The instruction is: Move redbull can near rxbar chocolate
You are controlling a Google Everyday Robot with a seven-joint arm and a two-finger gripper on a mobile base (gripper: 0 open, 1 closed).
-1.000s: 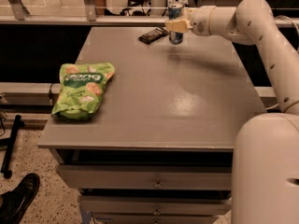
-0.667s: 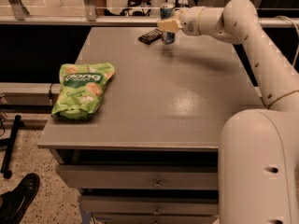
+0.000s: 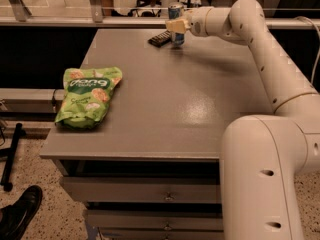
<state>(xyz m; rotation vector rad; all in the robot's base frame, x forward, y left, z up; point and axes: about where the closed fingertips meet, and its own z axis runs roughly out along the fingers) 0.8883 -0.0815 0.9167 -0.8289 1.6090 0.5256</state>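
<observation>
Redbull can [image 3: 175, 10] beside rxbar chocolate [image 3: 160, 38].
We see the gripper [image 3: 176, 26] at the tabletop's [image 3: 150, 109] far edge, jaws opening at the can.

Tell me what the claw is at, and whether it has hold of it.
The claw, at the table's far edge, is opening at the redbull can and has no hold of it; the can stands upright beside the rxbar chocolate.

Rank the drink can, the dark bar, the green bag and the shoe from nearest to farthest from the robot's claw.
The gripper is at the far edge of the table.
1. redbull can: right at the opening gripper.
2. rxbar chocolate: flat on the table, right beside the can.
3. green snack bag: on the table's near left part.
4. black shoe: on the floor, bottom left corner.
</observation>
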